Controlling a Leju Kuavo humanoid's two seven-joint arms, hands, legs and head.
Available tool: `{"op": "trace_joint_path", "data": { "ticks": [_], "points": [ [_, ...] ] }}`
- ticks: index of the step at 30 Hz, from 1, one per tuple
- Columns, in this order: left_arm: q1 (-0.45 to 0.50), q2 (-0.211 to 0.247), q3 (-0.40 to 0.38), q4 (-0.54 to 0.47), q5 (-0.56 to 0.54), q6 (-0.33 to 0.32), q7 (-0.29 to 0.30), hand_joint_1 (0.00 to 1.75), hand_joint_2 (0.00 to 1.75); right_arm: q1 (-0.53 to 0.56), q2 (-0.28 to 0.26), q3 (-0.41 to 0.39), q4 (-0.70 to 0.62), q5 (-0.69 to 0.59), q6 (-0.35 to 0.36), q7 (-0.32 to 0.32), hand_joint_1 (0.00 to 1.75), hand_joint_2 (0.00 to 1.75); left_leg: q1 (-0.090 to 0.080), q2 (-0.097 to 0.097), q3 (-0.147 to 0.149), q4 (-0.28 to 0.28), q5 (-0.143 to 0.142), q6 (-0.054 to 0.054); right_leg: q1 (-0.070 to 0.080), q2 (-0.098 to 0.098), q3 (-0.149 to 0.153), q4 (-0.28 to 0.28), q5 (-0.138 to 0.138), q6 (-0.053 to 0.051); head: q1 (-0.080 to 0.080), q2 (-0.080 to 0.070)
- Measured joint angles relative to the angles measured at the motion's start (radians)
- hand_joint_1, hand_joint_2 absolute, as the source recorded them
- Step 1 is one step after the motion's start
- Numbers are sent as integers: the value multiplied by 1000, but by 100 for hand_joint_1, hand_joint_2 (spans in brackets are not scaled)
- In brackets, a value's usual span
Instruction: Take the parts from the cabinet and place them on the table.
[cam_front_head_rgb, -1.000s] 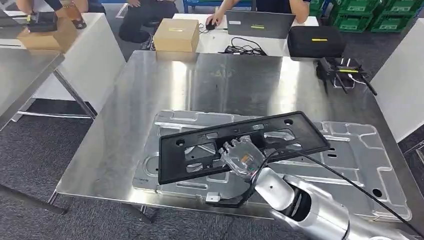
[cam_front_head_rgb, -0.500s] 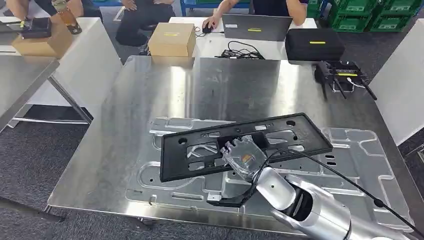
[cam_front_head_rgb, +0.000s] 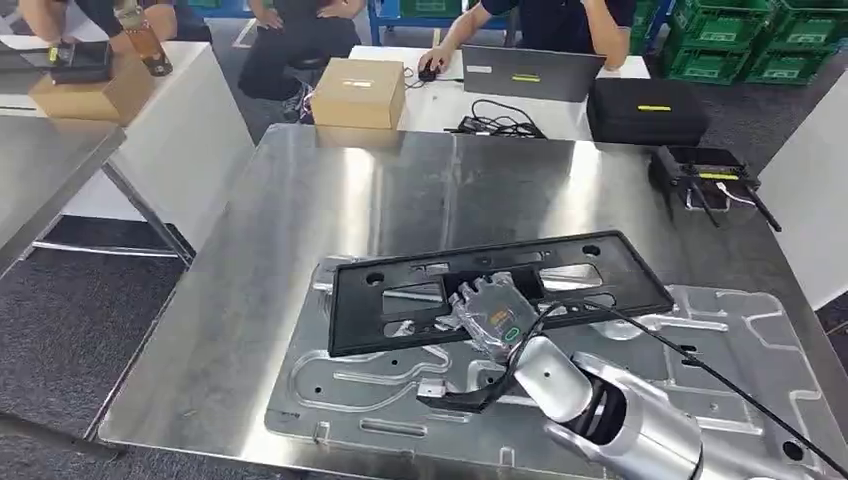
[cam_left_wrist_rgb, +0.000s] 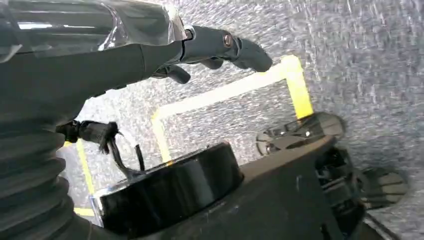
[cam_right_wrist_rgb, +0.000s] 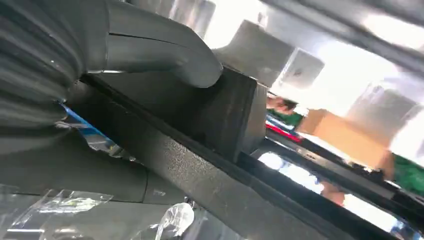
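Note:
A long black plastic frame part (cam_front_head_rgb: 400, 300) with cut-outs is gripped by my right hand (cam_front_head_rgb: 490, 310) near its middle, held low over a large grey stamped metal panel (cam_front_head_rgb: 340, 380) that lies on the steel table (cam_front_head_rgb: 300, 200). In the right wrist view the grey thumb (cam_right_wrist_rgb: 165, 55) presses on the black frame part (cam_right_wrist_rgb: 210, 115). My left hand (cam_left_wrist_rgb: 220, 47) hangs beside my body above grey carpet with yellow tape lines, fingers loosely extended and holding nothing.
Behind the steel table stand a cardboard box (cam_front_head_rgb: 358, 92), a laptop (cam_front_head_rgb: 530, 72), a black case (cam_front_head_rgb: 645, 110) and a black radio unit with antennas (cam_front_head_rgb: 705, 175). People sit at the white desks beyond. Another steel table (cam_front_head_rgb: 50, 170) is at left.
The camera view has shifted. The black frame part sits a little further right and flatter over the metal panel; my right hand still grips it.

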Motion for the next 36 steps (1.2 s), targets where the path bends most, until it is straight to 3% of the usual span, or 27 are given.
{"op": "trace_joint_path", "data": {
  "ticks": [2,4,5,7,8,9,11,12,13,14,15,17,18,19,20,21,23,24,25,26,28,29,30,33,34,35,36],
  "points": [
    [3,-1,0,0,3,3,0,0,175,8,-7,-12,1,6,8,20,175,175,0,0,8,7,-7,-8,0,1,1,-2,10,-17,-1,0],
    [3,0,0,0,3,6,0,0,175,6,-12,-25,1,16,15,34,175,175,3,2,1,33,-21,-16,-7,2,15,-2,7,-26,-2,0],
    [2,-1,0,0,3,6,0,0,175,5,-14,-34,1,16,19,42,175,175,7,2,-33,97,-30,-24,-7,3,17,-2,3,-30,-1,0],
    [-4,-1,2,0,7,6,-2,0,175,7,-19,-48,1,14,29,53,175,175,16,2,-141,271,-88,-40,-7,4,22,-2,-6,-35,-1,0],
    [-10,-1,3,0,8,6,-3,0,175,11,-26,-52,1,14,32,57,175,175,19,3,-184,333,-115,-44,-7,4,27,-2,-12,-35,-1,0],
    [-13,-1,4,0,8,6,-2,0,175,16,-31,-57,1,13,34,60,175,175,20,3,-207,352,-114,-45,-7,4,34,-2,-18,-35,-1,0],
    [-12,-1,5,0,8,6,-2,0,175,21,-36,-65,1,11,39,62,175,175,20,3,-193,286,-59,-42,-7,5,52,-2,-29,-33,-1,0],
    [-10,-1,5,0,7,6,-1,0,175,22,-41,-72,1,11,39,64,175,175,19,3,-152,162,25,-33,-6,8,69,-3,-39,-30,-1,0],
    [-6,-1,5,0,6,6,1,0,175,22,-43,-77,1,11,40,64,175,175,17,3,-125,80,84,-24,-6,8,77,-4,-44,-29,-1,0],
    [-2,-1,5,0,6,6,1,0,175,23,-47,-83,1,10,40,66,175,175,13,4,-111,44,95,-17,-7,7,80,-7,-47,-27,-1,0],
    [-2,-1,5,0,6,6,0,0,175,23,-52,-87,1,7,41,67,175,175,4,6,-111,27,72,-11,-9,9,83,-16,-44,-20,-1,0],
    [-1,-1,5,0,9,8,-11,0,175,27,-57,-90,1,3,44,66,175,175,-1,4,-104,20,79,-6,-10,8,80,-20,-45,-10,0,0],
    [-1,-1,5,0,11,9,-18,0,175,30,-58,-92,0,2,44,66,175,175,-1,3,-101,15,81,-2,-9,8,86,-29,-43,-2,-1,0],
    [-1,-1,5,0,13,8,-25,0,175,33,-58,-96,0,-3,45,66,175,175,11,3,-84,-8,88,2,-4,8,89,-30,-52,4,-1,0],
    [0,-3,5,0,9,10,-33,0,175,36,-63,-103,0,-5,46,66,175,175,11,2,-70,-20,89,5,0,7,82,5,-71,4,0,0],
    [0,-2,5,0,-2,13,-40,0,175,35,-65,-105,-1,-6,46,66,175,175,12,6,-65,-20,86,13,-3,7,54,64,-99,3,0,0],
    [0,-2,5,0,-11,15,-50,0,175,41,-73,-107,-2,-8,50,66,175,175,9,5,-59,-20,80,20,0,7,-46,236,-163,5,0,0],
    [0,-2,5,0,-12,17,-55,0,175,47,-75,-107,-2,-10,50,66,0,175,7,3,-58,-19,78,22,0,7,-85,292,-171,6,0,0],
    [2,-2,5,0,-13,20,-59,0,175,52,-77,-107,-2,-11,50,66,0,175,7,1,-56,-19,75,21,0,7,-102,301,-155,7,0,0],
    [3,-2,5,0,-15,21,-61,0,175,54,-80,-107,-2,-12,49,65,0,175,7,-1,-52,-18,72,20,-1,7,-93,261,-117,8,0,0],
    [4,-2,5,0,-19,24,-66,0,175,52,-83,-110,-2,-14,49,64,0,175,9,-3,-41,-11,58,10,-4,6,-11,67,-5,10,0,0],
    [3,-1,5,0,-19,26,-68,0,175,52,-83,-113,-2,-16,49,63,0,175,8,-2,-40,-3,49,3,-8,5,22,-12,17,15,0,0],
    [1,2,5,0,-18,32,-71,0,175,51,-84,-113,-2,-18,49,61,0,175,-1,-2,-47,6,38,-3,-4,10,27,-14,7,9,0,0],
    [2,3,5,0,-11,37,-81,0,175,52,-86,-115,-4,-26,48,58,0,175,1,-2,-45,3,36,-4,1,11,24,-14,4,-9,0,0],
    [3,5,5,0,-4,35,-82,0,175,50,-87,-115,-4,-28,48,58,0,175,5,-2,-45,9,30,-8,-6,10,25,-15,6,-16,0,0],
    [4,8,5,0,0,32,-84,0,175,48,-87,-117,-4,-28,48,57,0,175,6,0,-52,32,14,-16,-6,10,27,-16,5,-20,-1,0],
    [4,8,5,0,2,30,-86,0,175,48,-87,-118,-4,-28,48,57,0,175,9,1,-78,87,-18,-25,-6,8,27,-16,5,-25,0,0]
  ]
}}
